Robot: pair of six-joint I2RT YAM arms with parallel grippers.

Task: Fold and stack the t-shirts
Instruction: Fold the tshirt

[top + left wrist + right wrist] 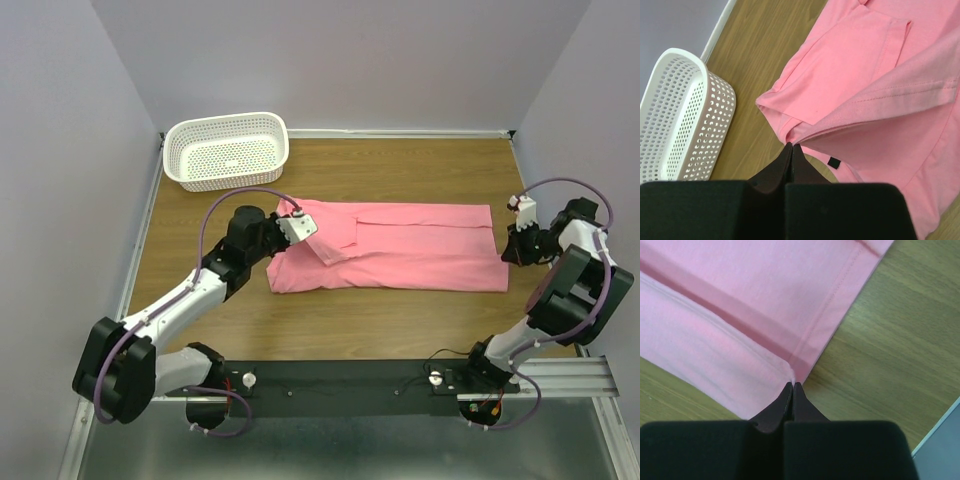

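The salmon-pink t-shirt (400, 250) lies folded lengthwise in a long band across the middle of the wooden table. My left gripper (312, 238) is at its left end, shut on a fold of cloth that rises off the table; in the left wrist view the closed tips (791, 146) pinch that fold, with the small dark label (834, 162) just beside them. At the shirt's right end, my right gripper (508, 254) is shut on the folded corner of the hem (791, 371), its tips (791, 384) low over the table.
A white perforated basket (226, 150) stands at the back left, a short way behind the shirt's left end, and shows in the left wrist view too (685, 115). Grey walls close in the table on three sides. Bare wood lies in front of the shirt.
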